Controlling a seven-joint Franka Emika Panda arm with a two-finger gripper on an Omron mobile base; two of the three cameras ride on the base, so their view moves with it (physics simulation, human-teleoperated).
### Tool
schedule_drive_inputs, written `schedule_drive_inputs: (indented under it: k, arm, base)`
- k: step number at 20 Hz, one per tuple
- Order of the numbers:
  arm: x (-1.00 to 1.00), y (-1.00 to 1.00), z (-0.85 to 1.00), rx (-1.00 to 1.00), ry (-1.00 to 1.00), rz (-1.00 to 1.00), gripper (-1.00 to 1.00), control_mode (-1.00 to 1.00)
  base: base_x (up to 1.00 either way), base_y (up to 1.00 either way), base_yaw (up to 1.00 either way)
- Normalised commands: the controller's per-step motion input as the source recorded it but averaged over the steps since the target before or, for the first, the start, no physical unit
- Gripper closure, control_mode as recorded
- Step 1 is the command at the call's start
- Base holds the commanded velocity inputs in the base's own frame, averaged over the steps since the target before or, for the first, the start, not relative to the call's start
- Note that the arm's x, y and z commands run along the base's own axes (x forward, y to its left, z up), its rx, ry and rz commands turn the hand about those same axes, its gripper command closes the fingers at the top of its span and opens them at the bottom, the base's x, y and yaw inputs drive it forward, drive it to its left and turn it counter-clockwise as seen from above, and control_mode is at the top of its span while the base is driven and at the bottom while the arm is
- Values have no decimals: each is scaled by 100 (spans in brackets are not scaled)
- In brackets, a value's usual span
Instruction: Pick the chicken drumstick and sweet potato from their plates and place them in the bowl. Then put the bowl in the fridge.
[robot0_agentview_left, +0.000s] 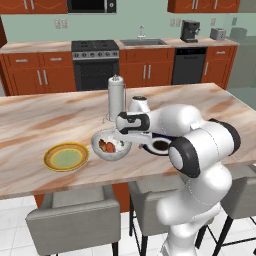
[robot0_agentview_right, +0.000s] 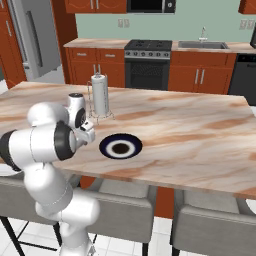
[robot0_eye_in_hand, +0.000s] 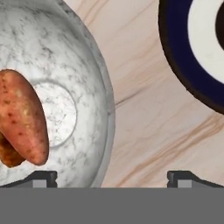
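The gripper (robot0_eye_in_hand: 112, 177) is spread wide above the bowl (robot0_eye_in_hand: 94, 65). The hand view shows the sweet potato (robot0_eye_in_hand: 24, 116) inside, over probably the chicken drumstick (robot0_eye_in_hand: 8, 153).

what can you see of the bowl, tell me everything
The bowl is round, deep and whitish-grey with a marbled speckle, with a paler flat circle at its bottom. It stands upright on the marble-look island counter, between the yellow-rimmed plate and the navy plate, touching neither. Inside lie the orange-red sweet potato and, partly under it, the brown chicken drumstick. The gripper hangs over the bowl's rim with jaws open, one fingertip above the bowl, holding nothing.
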Motion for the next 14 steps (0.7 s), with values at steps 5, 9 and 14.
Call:
schedule_drive_inputs:
  k: [5, 9, 14]
  arm:
    - [12, 8, -19, 0, 0, 0, -100, -100]
    - [13, 6, -14, 1, 0, 0, -100, -100]
    - [17, 9, -13, 1, 0, 0, -100, -100]
  base:
    - [0, 0, 0]
    - [0, 0, 0]
    - [0, 0, 0]
